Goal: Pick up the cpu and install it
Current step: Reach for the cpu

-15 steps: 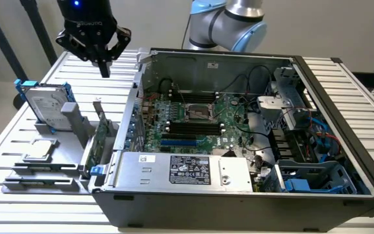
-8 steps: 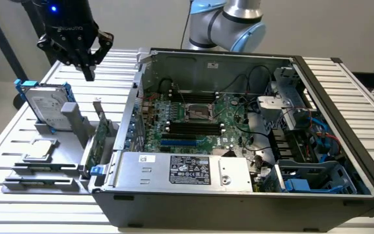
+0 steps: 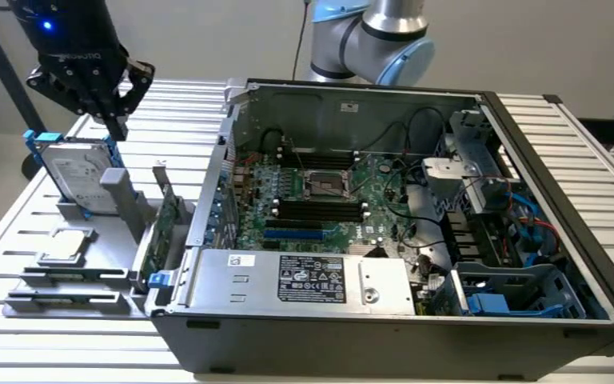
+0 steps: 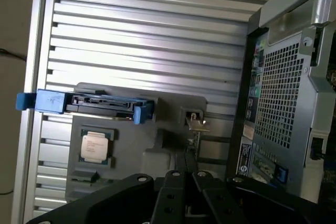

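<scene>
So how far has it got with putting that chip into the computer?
Nothing looks done yet: the cpu lies in its grey holder beside the open computer case. The gripper hangs above that holder, carrying nothing. The motherboard socket is empty, so pickup and install are both left.

Room above cpu (image 3: pixel 65 245); hard drive (image 3: pixel 76 172) stands nr.

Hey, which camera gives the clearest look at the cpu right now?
The wrist view: it faces the cpu squarely, showing its whole metal top and pale rim. The exterior view shows the cpu slanted, lying on the gray holder at the exterior view's left.
</scene>
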Robot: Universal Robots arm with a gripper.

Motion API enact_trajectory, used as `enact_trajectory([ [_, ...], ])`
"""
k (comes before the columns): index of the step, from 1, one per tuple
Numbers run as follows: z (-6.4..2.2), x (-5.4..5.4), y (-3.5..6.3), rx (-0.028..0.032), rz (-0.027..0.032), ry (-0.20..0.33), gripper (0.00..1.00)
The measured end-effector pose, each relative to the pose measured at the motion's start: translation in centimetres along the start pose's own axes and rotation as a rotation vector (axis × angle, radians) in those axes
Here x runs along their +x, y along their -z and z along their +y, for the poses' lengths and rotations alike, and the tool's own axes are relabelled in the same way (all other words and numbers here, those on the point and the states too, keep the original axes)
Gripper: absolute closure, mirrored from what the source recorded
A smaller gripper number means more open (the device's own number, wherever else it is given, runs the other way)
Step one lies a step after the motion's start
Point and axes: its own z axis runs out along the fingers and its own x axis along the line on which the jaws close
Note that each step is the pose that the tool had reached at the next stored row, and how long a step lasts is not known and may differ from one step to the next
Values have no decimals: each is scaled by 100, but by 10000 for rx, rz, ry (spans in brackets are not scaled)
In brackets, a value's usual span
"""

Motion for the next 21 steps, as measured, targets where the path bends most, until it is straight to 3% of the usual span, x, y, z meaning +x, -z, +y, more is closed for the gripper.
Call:
enact_trajectory([
  [16, -16, 703, -176, 28, 123, -5, 89],
  [21, -14, 912, -245, 52, 132, -9, 89],
])
